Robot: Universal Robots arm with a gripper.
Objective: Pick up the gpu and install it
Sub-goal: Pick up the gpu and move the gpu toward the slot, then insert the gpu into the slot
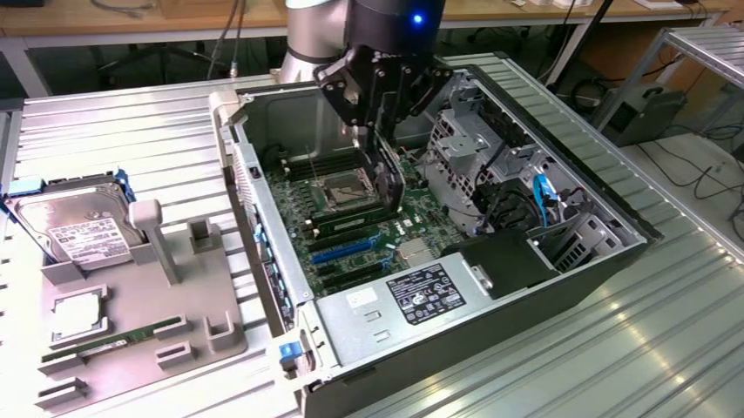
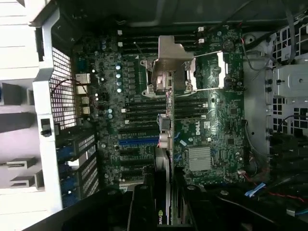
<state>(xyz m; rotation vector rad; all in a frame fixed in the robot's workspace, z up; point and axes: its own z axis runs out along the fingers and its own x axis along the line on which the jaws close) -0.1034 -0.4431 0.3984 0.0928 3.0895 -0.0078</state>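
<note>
My gripper (image 1: 379,131) hangs inside the open computer case (image 1: 250,174) and is shut on the gpu (image 1: 391,187). The card is held edge-down above the motherboard (image 1: 348,231), apart from the slots. In the wrist view the gpu (image 2: 166,144) runs edge-on away from my gripper (image 2: 164,207), with its silver end bracket (image 2: 172,62) over the processor socket area. The black fingers (image 2: 142,204) clamp the card's near end. The blue expansion slot (image 2: 138,142) lies just beside the card's line, seen also as the blue expansion slot (image 1: 344,251) below the card.
A grey holder tray (image 1: 139,305) at the exterior view's left carries a silver hard drive (image 1: 76,231) and a green memory stick (image 1: 111,346). The drive cage (image 1: 476,165) and cables (image 1: 546,196) crowd the case's right side. A heatsink (image 2: 198,159) sits near the slots.
</note>
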